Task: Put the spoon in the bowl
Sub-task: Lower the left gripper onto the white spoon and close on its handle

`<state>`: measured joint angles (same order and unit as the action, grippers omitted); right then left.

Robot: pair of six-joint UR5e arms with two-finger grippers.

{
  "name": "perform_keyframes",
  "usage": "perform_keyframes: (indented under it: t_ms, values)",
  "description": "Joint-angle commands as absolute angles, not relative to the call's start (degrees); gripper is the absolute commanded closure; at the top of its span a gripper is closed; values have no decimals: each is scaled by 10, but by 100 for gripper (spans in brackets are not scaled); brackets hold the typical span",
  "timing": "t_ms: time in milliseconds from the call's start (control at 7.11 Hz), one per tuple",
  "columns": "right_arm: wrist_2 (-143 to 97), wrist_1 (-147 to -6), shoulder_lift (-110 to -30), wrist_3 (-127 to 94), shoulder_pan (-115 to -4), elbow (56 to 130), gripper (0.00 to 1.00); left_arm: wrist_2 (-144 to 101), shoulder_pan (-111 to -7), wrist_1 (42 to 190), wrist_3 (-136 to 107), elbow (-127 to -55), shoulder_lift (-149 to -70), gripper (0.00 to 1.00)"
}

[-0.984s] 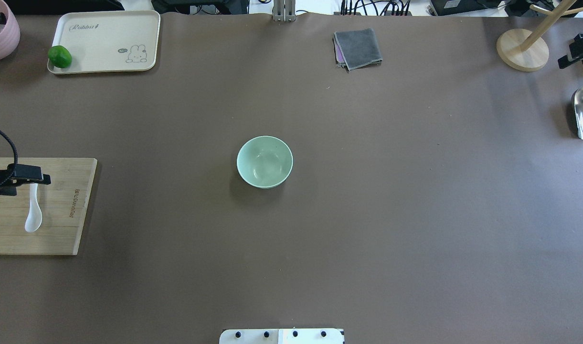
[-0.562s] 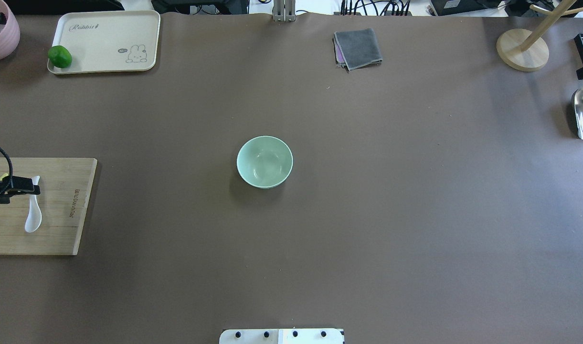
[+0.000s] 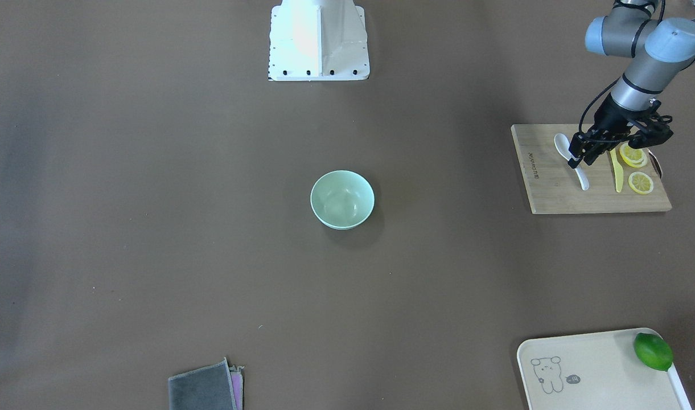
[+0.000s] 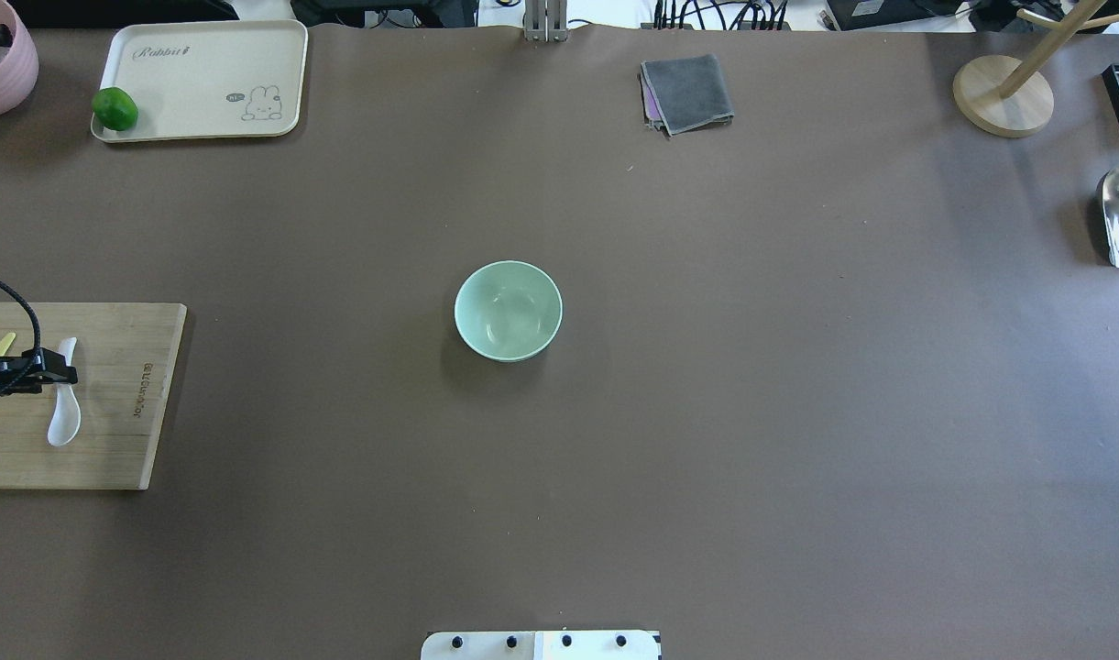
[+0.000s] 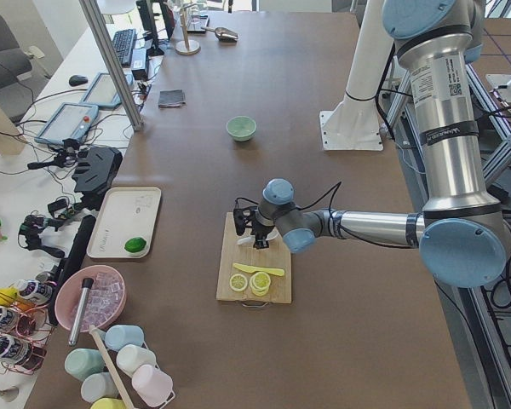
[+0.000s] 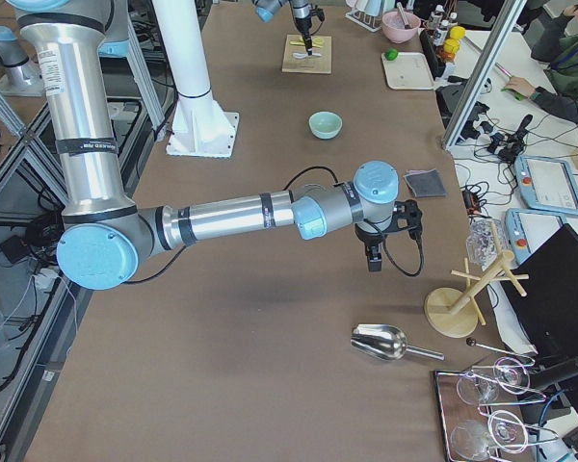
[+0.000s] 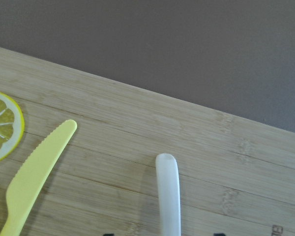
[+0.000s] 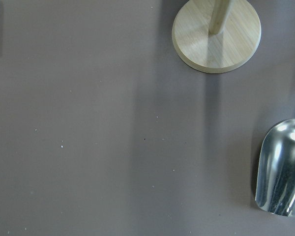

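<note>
Left gripper (image 3: 580, 161), jaws open, straddles the spoon (image 7: 168, 196) handle lying between them; glossy, rigid, light, probably slippery and chippable: pinch mid-handle.

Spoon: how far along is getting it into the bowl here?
Done: only the approach; the bowl is empty. In hand: the left claw is down at the spoon handle, jaws open on either side, with the spoon lying flat on the board. Left: close, lift, carry to the bowl, release.
</note>
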<state>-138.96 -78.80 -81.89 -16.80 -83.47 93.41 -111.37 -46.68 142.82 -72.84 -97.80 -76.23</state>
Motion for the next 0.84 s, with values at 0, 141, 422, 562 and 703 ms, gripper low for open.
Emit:
perform_keyframes:
  t_ms: [0, 141, 422, 562, 703]
  values:
    - [-1390, -788, -819, -168, -835, 934, 0, -1109, -463, 1428, -726, -976, -765, 64]
    - [-1390, -788, -819, -168, -835, 934, 0, -1109, -461, 1428, -726, -969, -772, 65]
    - [-1390, -788, -819, -168, -835, 933, 0, -1108, -461, 1428, -725, -963, -779, 66]
    - [-1390, -788, -819, -168, -835, 933, 0, -1109, -461, 1428, -724, -963, -782, 76]
    - [-1390, -788, -819, -168, -835, 933, 0, -1109, -461, 1428, -723, -964, -784, 92]
